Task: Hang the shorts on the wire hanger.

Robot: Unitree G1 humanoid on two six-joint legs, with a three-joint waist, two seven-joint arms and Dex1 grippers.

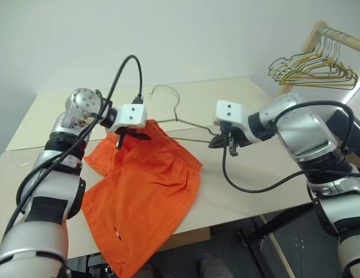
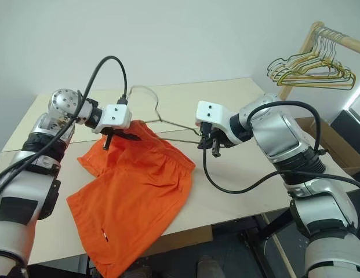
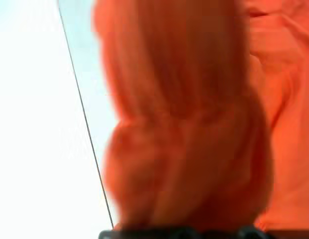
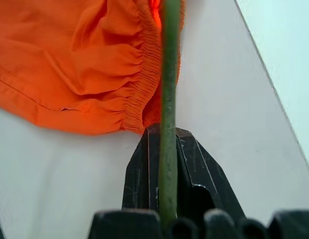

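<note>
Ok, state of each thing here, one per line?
Shorts: spread on the table, waistband end bunched and pinched by the left gripper, one leg over the front edge.
Hanger: gripped at one end, partly under the shorts.
Left gripper: shut on the shorts.
Right gripper: shut on the hanger.
Spare hangers: hanging bunched on the rail.

We see shorts (image 1: 145,185) matt orange cloth, gathered waistband; wire hanger (image 4: 168,99) thin smooth metal; desk (image 1: 226,98) pale matt.
</note>
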